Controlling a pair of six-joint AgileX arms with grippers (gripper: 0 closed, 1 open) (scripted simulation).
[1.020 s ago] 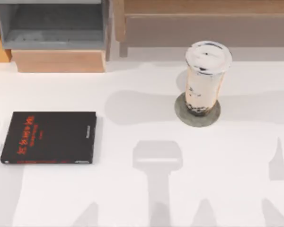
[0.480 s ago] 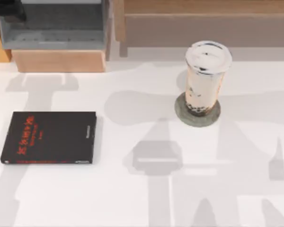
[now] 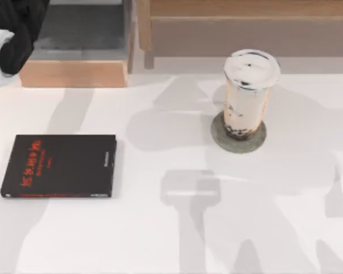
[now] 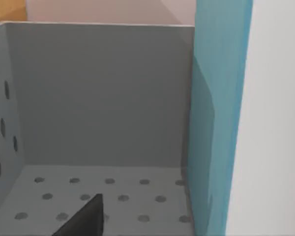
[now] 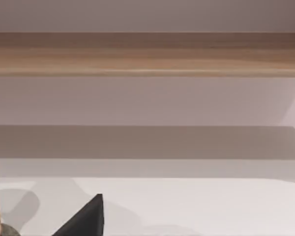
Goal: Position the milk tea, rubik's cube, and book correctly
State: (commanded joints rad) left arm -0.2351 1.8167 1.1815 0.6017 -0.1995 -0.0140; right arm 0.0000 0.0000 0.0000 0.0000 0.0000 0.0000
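Two task things sit on the tabletop [image 3: 160,240]: the book [image 3: 59,166] lies flat near its left edge, the milk tea [image 3: 247,94] stands on a coaster [image 3: 238,137] right of centre. Stiff and thin, the book wants lifting by an overhanging edge; the cup seems top-heavy and slippery — take it mid-body. Open room lies between them. My left arm [image 3: 14,34] hangs over the grey bin [image 3: 80,28] at the far-left corner — whether its fingers are open I cannot tell.

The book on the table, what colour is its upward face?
Black with red-orange characters on the book, clearest in the top view.
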